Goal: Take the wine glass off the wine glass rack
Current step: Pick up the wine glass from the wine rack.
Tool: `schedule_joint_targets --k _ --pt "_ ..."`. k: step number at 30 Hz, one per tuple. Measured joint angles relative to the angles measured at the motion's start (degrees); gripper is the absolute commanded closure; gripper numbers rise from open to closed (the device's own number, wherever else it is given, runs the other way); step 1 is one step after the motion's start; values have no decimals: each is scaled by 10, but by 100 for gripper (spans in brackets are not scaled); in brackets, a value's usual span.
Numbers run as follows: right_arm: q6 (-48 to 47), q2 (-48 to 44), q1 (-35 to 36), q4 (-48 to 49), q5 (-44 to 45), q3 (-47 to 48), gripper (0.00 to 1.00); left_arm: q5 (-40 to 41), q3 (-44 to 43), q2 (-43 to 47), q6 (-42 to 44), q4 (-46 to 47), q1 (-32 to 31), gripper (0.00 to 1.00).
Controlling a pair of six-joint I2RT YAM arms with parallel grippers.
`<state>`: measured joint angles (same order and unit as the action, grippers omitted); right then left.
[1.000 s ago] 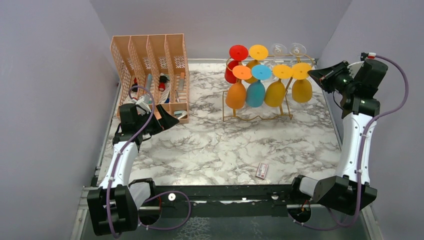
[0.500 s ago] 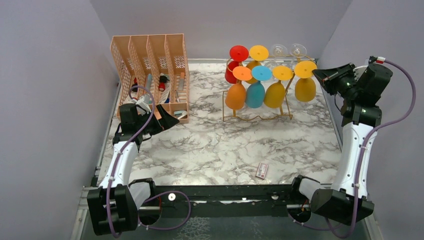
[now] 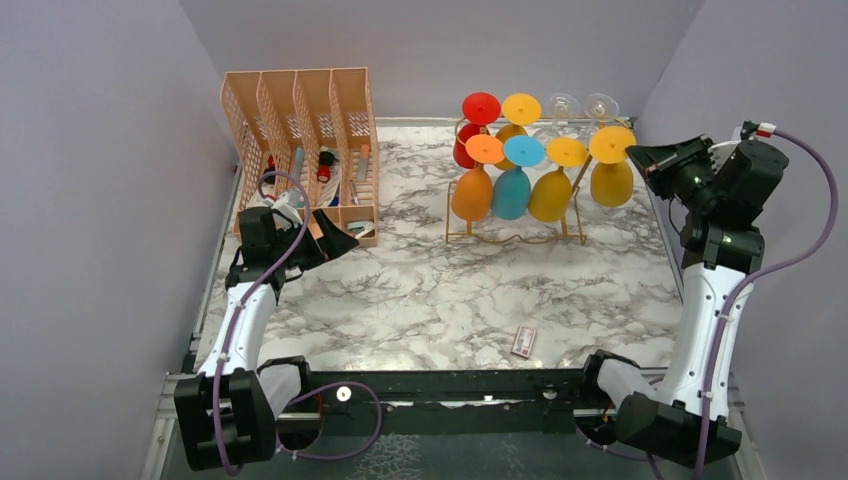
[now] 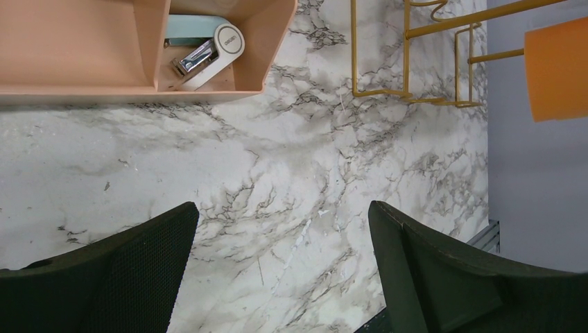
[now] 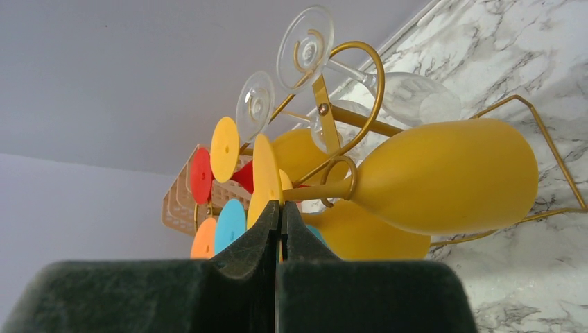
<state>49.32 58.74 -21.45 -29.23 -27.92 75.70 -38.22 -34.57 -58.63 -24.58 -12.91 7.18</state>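
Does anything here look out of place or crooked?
The rightmost yellow wine glass hangs apart from its row on the rack, its foot pinched by the right hand. A small card lies loose near the front.

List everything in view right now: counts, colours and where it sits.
table: one, grey-veined white marble.
wine glass rack: one, gold wire, back right.
held wine glass: one, yellow, rack's right end, stem inside a hook loop.
other wine glasses: seven, hanging upside down; two yellow, two clear, one orange, one blue, one red.
file organiser: one, peach lattice, back left.
stapler: one, white, organiser compartment nearest the rack.
small card: one, white and red, near front edge.
left fingers: two, black, open, above the marble beside the organiser.
right fingers: two, black, shut on the held wine glass's foot.
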Motion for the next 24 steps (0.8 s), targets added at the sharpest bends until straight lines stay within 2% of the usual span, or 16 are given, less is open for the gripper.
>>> schedule_joint_targets --k 24 --pt "-21 -53 0 -24 -4 -42 99 -10 0 1 0 0 0 1"
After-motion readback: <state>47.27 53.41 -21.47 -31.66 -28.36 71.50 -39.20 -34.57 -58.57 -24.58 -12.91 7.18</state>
